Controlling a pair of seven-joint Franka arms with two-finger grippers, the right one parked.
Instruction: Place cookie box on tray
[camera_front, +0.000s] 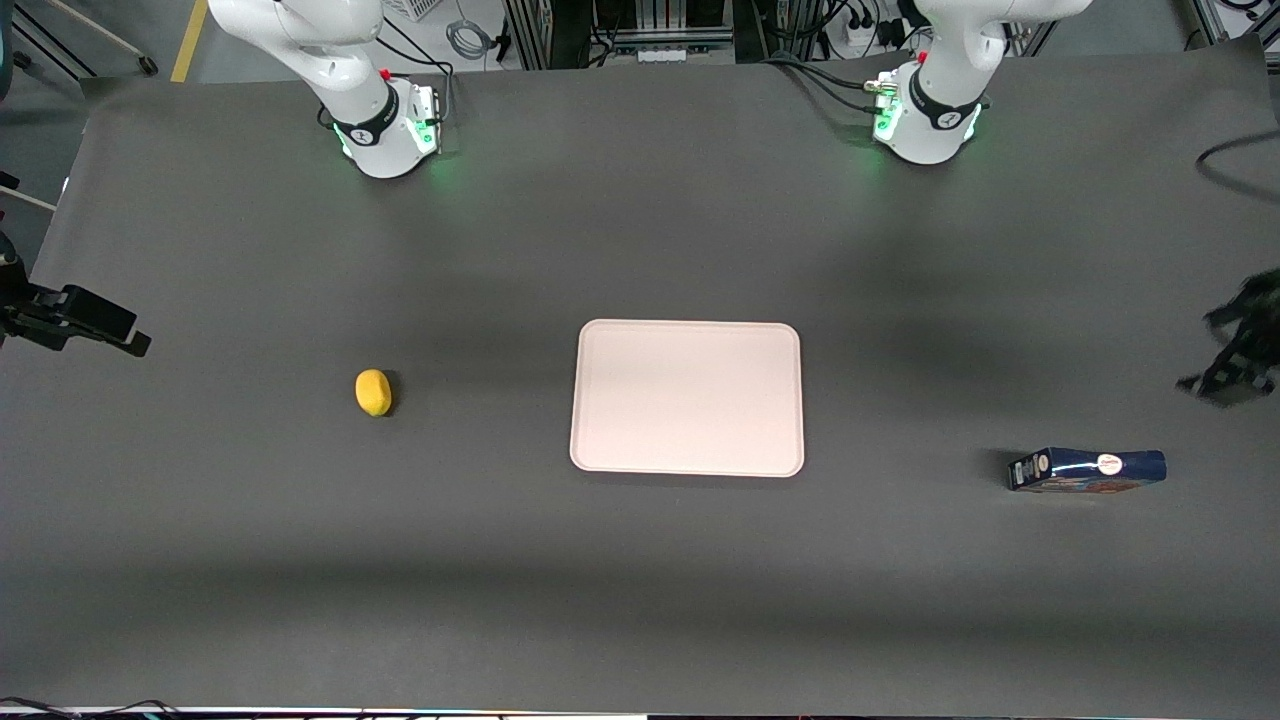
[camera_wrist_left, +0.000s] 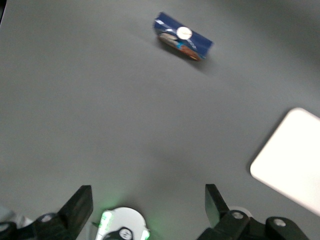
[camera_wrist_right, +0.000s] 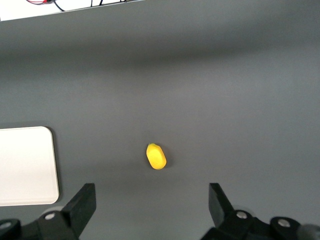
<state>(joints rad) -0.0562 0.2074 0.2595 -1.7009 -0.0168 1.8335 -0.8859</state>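
Claw (camera_wrist_left: 148, 210) of the working arm: two dark, blocky fingers (camera_wrist_left: 80, 202) spread wide, nothing between them and nothing touching them. It hangs above the surface (camera_front: 640, 600) at the working arm's end; in the front view it appears blurred at the picture's edge (camera_front: 1235, 345), farther from the front camera than the cookie box and well apart from it.

Cookie box (camera_front: 1087, 470): a long, narrow cardboard carton, dark navy blue with a glossy print, a small white-and-red oval logo and a brownish picture on its face. It lies flat on its long side on the surface, toward the working arm's end, apart from the tray. The wrist view shows it (camera_wrist_left: 183, 36) lying at a slant.

Tray (camera_front: 687, 397): a large flat rectangle, pale pinkish white, smooth and matte, with rounded corners and a low raised rim. It sits near the middle of the surface; two rounded corners show in the wrist view (camera_wrist_left: 292, 160).

Lemon (camera_front: 373, 392): a small yellow oval on the surface, toward the parked arm's end.

Surface: a dark grey, matte, even sheet.
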